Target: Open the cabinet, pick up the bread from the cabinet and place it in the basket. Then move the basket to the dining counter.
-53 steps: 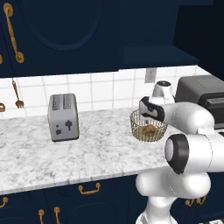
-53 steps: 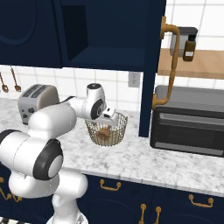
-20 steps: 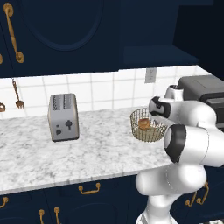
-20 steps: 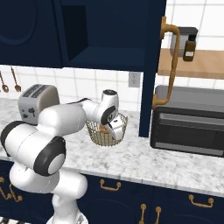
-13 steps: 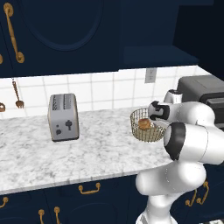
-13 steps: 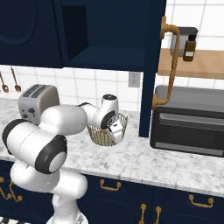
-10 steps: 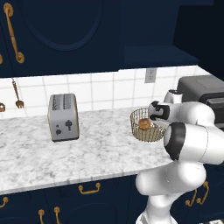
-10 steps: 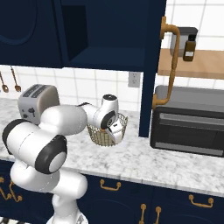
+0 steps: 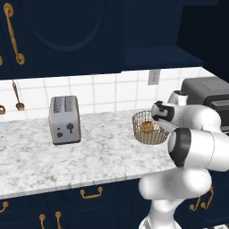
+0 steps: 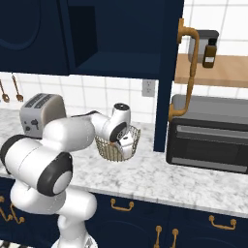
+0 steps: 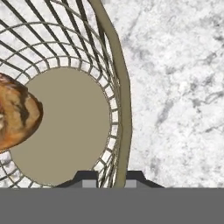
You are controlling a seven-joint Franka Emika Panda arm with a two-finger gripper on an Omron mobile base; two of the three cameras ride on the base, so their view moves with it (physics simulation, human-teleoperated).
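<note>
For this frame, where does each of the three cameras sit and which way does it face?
Left base view: behind the arm's left, facing the counter, toaster and basket; arm at lower right.
Right base view: behind its right, facing the same basket and oven; arm at lower left.
Hand view: on the hand, looking down; the gripper straddles the basket rim, bread inside.
Both base views share basket and toaster.

Bread inside basket; toaster well left.
</note>
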